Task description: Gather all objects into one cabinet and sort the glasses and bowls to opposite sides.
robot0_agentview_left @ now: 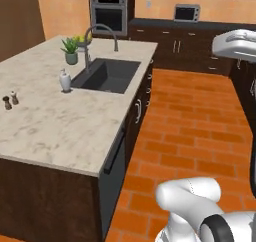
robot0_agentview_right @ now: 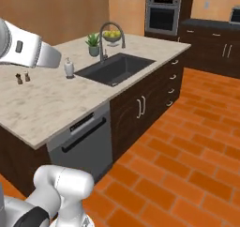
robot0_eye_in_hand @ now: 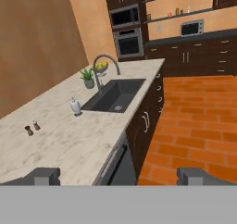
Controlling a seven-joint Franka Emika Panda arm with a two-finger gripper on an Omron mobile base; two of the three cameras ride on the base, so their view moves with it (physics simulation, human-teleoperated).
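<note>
I'm looking out over a kitchen island, and my end effector (robot0_eye_in_hand: 118, 176) hangs high above the near end of the counter (robot0_agentview_left: 55, 126), its two dark fingertips (robot0_eye_in_hand: 44, 175) spread wide apart with nothing between them. On the marble top there's a dark sink (robot0_agentview_left: 107, 75) with a curved faucet (robot0_agentview_left: 100, 36) arching over it, and a white soap dispenser (robot0_agentview_left: 65, 80) stands just beside the sink's near left corner. A small potted plant (robot0_agentview_left: 70, 50) sits near the faucet, a bowl of yellow fruit (robot0_agentview_right: 111, 35) behind it. Two little shakers (robot0_agentview_left: 10, 100) stand close together toward the left edge of the counter (salt and pepper, by the look of them). Beyond the island I see a wall oven (robot0_agentview_left: 108, 13) and a row of dark cabinets (robot0_agentview_left: 185, 43) with a microwave (robot0_agentview_left: 187, 12) on top, orange brick floor (robot0_agentview_left: 195, 121) running between. As for the cups, mugs and brown bowl, I can't pick out any of them from here.
</note>
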